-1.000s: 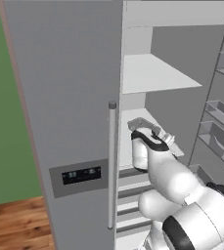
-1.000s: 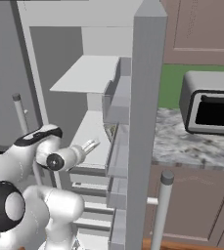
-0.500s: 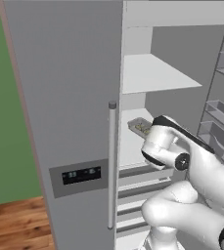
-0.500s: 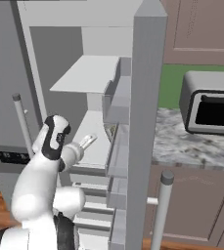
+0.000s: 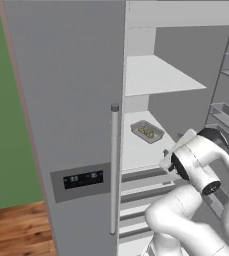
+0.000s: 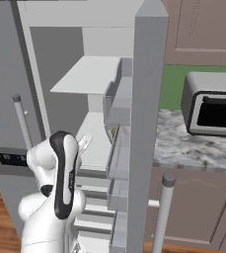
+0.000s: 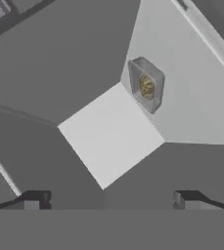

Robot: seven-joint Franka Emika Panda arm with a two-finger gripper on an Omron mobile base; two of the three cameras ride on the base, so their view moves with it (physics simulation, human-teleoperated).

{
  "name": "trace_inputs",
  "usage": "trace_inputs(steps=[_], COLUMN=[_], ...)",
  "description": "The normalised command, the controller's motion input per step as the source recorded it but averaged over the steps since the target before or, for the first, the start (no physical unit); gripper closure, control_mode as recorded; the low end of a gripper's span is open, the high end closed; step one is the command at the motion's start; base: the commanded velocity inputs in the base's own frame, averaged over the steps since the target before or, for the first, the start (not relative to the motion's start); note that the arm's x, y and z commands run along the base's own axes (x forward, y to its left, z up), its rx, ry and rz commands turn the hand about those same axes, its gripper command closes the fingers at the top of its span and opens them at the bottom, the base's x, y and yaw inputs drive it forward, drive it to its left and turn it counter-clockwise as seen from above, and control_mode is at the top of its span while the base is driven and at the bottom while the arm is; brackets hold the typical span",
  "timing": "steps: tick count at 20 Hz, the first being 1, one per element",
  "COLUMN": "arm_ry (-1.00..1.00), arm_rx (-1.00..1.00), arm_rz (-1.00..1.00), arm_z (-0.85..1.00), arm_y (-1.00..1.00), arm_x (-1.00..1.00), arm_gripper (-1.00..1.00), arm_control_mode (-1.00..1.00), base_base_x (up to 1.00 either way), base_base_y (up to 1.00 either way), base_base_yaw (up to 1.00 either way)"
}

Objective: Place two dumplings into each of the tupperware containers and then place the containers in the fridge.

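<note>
The fridge (image 5: pixel 71 90) stands with its right door swung open and its left door shut. A shallow grey rectangular tupperware container (image 5: pixel 147 131) rests on the middle white shelf (image 5: pixel 136 147), with tan dumplings (image 5: pixel 147 132) inside. In the hand view the container (image 7: pixel 146 87) lies ahead on the shelf, the dumplings (image 7: pixel 146 88) showing in it. My gripper (image 7: pixel 108 201) is open with nothing between its fingertips, and it sits back from the container at the shelf's front edge. From the right base, the gripper (image 6: pixel 84 143) points into the fridge.
The open right door (image 6: pixel 149 123) with its bins stands close on the arm's right. The left door's long bar handle (image 5: pixel 114 170) is close on the left. White drawers (image 5: pixel 136 185) lie below the shelf. A toaster oven (image 6: pixel 213 106) sits on the marble counter (image 6: pixel 183 148).
The arm has drawn back and risen out of the fridge shelf. The grey container, hidden by the hand before, now stands free on the shelf. The jaws stay open.
</note>
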Motion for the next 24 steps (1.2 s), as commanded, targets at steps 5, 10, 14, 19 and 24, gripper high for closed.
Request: trace_inputs(steps=[5, 10, 14, 19, 24], arm_ry=[-0.50, -0.38, -0.27, -0.14, -0.01], arm_rx=[-0.20, -0.10, -0.09, -0.23, -0.35], arm_rz=[-0.01, -0.01, -0.04, 0.00, 0.00], arm_z=[0.00, 0.00, 0.00, 0.00, 0.00], arm_y=[0.35, 0.01, -0.02, 0.00, -0.28], arm_x=[-0.82, -0.38, -0.19, -0.01, -0.08], arm_gripper=[-1.00, -1.00, -1.00, -1.00, -1.00], arm_control_mode=[-1.00, -1.00, -1.00, -1.00, -1.00], base_base_x=[0.00, 0.00, 0.00, 0.00, 0.00], base_base_y=[0.00, 0.00, 0.00, 0.00, 0.00], base_base_yaw=[0.00, 0.00, 0.00, 0.00, 0.00])
